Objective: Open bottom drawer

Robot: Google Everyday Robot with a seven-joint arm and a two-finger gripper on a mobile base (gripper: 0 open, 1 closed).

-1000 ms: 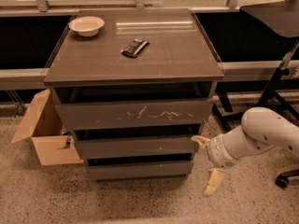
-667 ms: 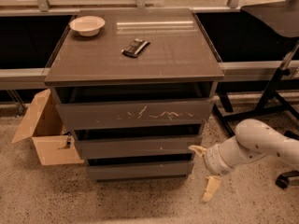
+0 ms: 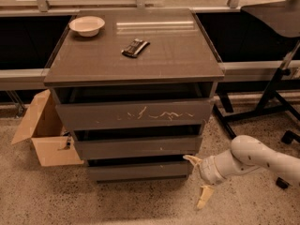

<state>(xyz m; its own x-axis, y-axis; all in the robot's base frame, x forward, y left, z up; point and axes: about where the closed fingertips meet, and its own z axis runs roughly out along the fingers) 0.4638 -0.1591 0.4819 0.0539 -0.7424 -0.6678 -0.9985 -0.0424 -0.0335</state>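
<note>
Bottom drawer [image 3: 138,170] not yet opened; end effector [image 3: 198,179], fingers spread and empty, just beside its right end; pull outstanding.

A white bowl [image 3: 86,26] is set on the back left corner of the cabinet [image 3: 173,55]. A dark wrapped bar [image 3: 135,47] is laid near the middle of the cabinet's top, apart from the bowl. An open cardboard box [image 3: 44,132] is placed on the floor just left of the cabinet. A black stand [image 3: 276,90] is seen to its right. The gripper [image 3: 199,179] is held low by the cabinet's front right corner, jaws spread.
</note>
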